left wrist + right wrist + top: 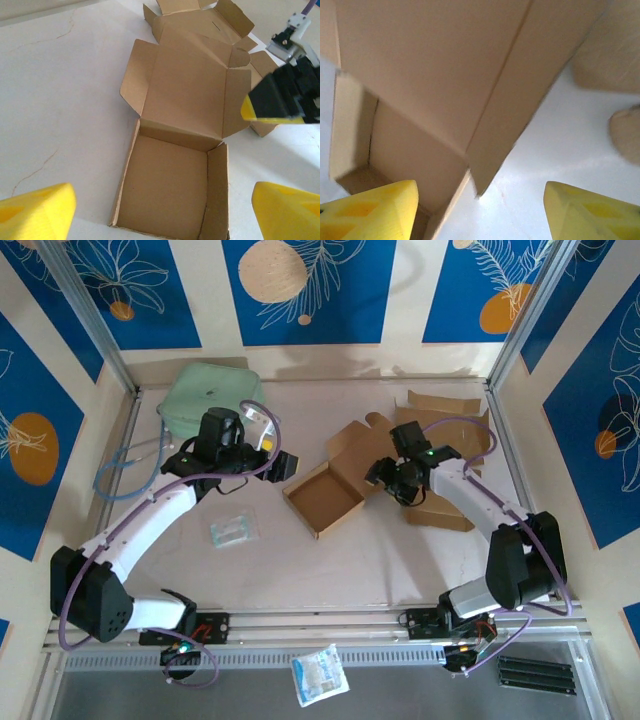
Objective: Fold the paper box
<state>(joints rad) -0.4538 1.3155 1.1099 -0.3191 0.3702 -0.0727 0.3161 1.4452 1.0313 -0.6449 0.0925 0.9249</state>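
So the paper box (322,496) sits mid-table, its tray part formed and open on top, with the lid flap (352,445) folded back toward the right arm. The left gripper (281,459) hovers just beside the tray's left side, fingers spread wide and holding nothing. The right gripper (386,476) is spread too, and the flap's edge sits between its fingers, not pinched.

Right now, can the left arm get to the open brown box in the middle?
Probably yes. The left arm has its jaws open right beside the box, facing it, and nothing I can see stands between them.
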